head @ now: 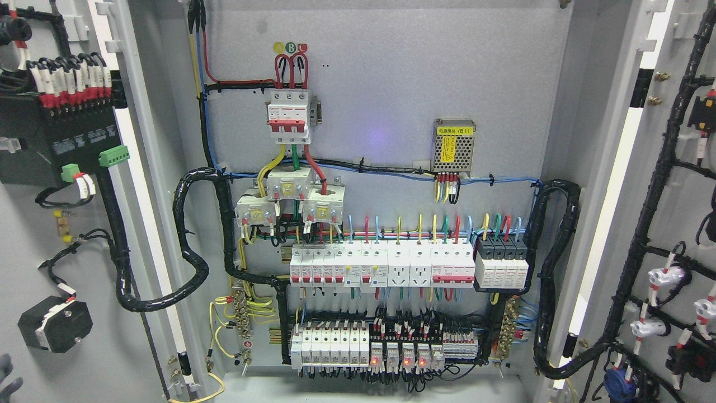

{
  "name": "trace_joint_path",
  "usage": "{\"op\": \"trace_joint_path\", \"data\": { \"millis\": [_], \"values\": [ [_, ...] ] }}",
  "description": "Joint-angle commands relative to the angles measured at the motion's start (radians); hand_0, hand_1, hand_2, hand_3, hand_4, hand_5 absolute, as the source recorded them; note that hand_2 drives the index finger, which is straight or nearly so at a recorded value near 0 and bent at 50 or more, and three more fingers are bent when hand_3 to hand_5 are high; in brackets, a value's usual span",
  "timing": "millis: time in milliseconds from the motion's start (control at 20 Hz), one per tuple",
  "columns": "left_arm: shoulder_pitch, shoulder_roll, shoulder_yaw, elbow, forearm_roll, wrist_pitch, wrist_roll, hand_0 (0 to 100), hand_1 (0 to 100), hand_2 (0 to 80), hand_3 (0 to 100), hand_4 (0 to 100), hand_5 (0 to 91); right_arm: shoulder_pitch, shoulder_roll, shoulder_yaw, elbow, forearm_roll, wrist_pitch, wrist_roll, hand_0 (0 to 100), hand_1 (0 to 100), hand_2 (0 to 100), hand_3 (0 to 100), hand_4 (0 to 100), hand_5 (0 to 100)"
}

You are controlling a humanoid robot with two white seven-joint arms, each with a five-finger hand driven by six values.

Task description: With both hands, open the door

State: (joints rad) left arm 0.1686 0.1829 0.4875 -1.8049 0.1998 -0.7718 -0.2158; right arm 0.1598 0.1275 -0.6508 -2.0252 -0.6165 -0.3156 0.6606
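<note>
1. A sliver of the left hand shows at the frame's lower-left corner; dark grey fingers point upward along the edge.
2. Most of that hand is cut off by the frame; its grip cannot be made out.
3. The right arm and hand are out of view.

Matt grey metal backplate (finely speckled)

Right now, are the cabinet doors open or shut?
Open: both the left door and the right door are swung outward, exposing the wiring inside.
</note>
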Motion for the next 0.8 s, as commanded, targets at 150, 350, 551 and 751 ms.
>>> {"op": "trace_joint_path", "data": {
  "millis": [150, 350, 551, 751],
  "values": [
    [-0.086, 0.128, 0.109, 0.266, 0.023, -0.322, 0.000, 84, 21, 0.0, 0, 0, 0.0, 0.000, 0.000, -0.059, 0.028, 0.000, 0.000, -0.001, 0, 0, 0, 0, 0, 0],
    [-0.153, 0.173, 0.106, 0.402, 0.023, -0.322, 0.000, 84, 21, 0.0, 0, 0, 0.0, 0.001, 0.000, -0.062, 0.049, 0.000, 0.000, -0.001, 0, 0, 0, 0, 0, 0],
    [-0.225, 0.222, 0.102, 0.536, 0.020, -0.323, -0.004, 84, 21, 0.0, 0, 0, 0.0, 0.000, 0.000, -0.076, 0.065, 0.000, 0.000, -0.001, 0, 0, 0, 0, 0, 0],
    [-0.322, 0.233, 0.092, 0.674, 0.015, -0.323, -0.052, 84, 21, 0.0, 0, 0, 0.0, 0.000, 0.000, -0.098, 0.072, 0.000, 0.000, -0.003, 0, 0, 0, 0, 0, 0]
  ]
}}
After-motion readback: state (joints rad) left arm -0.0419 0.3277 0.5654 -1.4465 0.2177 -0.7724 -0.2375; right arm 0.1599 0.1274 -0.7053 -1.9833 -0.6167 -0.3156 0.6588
